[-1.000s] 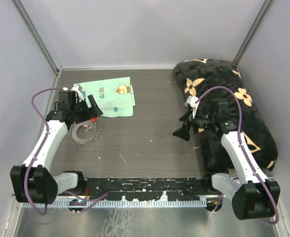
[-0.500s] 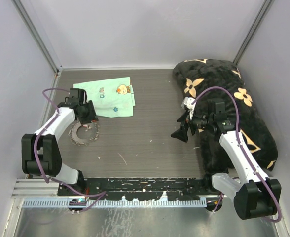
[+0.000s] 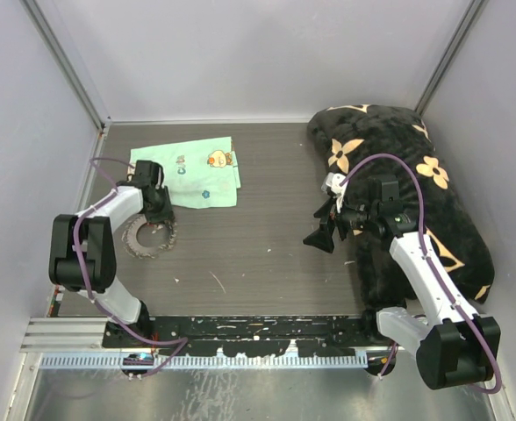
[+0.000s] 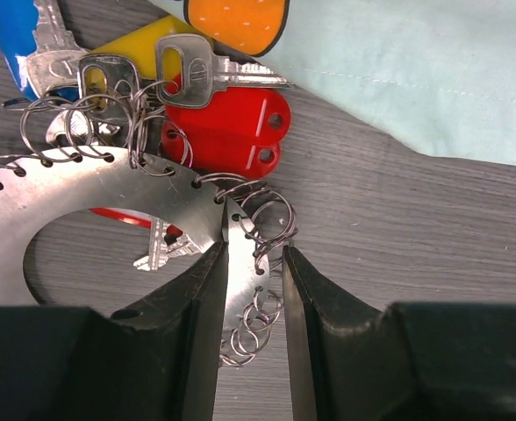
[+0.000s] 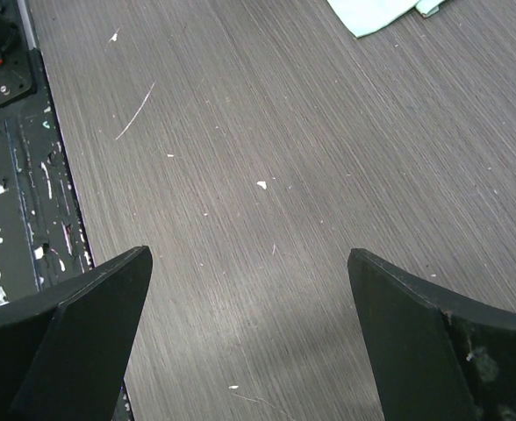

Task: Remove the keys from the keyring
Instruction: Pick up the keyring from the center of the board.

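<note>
Silver metal fills the left wrist view: the flat silver metal keyring [image 4: 82, 189], a broad band of plate punched with holes along its rim and fringed with small wire loops, lies on the dark wood-grain table [image 5: 267, 132]. The left gripper [image 4: 254, 263] straddles that band. Its black fingers [image 4: 192, 316] are drawn in close, one against the band's inner edge and the other against the wire loops on the outer edge, so the band lies between them.

Only this close view shows the small silver keys [image 4: 210, 72] hanging from the loops. Beside them lie two red plastic tags [image 4: 227, 132], a yellow tag [image 4: 139, 44] and a blue tag [image 4: 8, 39]. A corner of the mint-green cloth [image 4: 416, 79] lies just beside them.

From above, the keyring is a small toothed circle at the table's left, just near of the cloth. The left gripper sits on the ring's far edge. The keys are too small to pick out there. The overhead view alone shows a black plush blanket with tan flower shapes [image 3: 407, 175] heaped along the right side.

The right gripper [image 5: 249, 259] hangs above bare table, well apart from the keyring, with its fingers spread wide and nothing between them. Its own camera sees mostly wood grain, pale specks and a cloth corner.
</note>
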Controlling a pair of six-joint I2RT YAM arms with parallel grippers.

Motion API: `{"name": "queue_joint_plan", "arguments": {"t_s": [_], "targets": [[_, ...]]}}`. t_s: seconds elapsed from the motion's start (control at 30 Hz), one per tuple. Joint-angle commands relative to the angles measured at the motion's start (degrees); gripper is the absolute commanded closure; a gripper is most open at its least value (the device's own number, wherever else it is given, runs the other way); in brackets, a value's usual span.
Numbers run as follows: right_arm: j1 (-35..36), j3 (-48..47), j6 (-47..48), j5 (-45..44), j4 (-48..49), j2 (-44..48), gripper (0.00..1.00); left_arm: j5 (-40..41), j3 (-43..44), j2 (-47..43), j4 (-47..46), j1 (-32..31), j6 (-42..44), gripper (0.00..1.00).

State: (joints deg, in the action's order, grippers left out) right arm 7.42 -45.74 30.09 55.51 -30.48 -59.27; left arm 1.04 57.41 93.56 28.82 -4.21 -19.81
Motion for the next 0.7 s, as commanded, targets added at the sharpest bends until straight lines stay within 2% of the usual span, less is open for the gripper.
{"name": "queue_joint_plan", "arguments": {"t_s": [0.0,0.37,0.67], "targets": [[0.3,-0.1,0.3,0.0,1.6,0.0,0.00,0.2,2.5,-0.7,-2.5,-0.7,2.4,0.67],[0.7,-0.1,0.3,-0.1,1.6,-0.4,0.00,0.1,4.9,2.2,-1.6,-1.2,3.8,0.66],[0.9,-0.1,0.3,-0.1,1.6,-0.6,0.00,1.4,5.5,3.6,-0.6,-2.0,4.2,0.70]]}}
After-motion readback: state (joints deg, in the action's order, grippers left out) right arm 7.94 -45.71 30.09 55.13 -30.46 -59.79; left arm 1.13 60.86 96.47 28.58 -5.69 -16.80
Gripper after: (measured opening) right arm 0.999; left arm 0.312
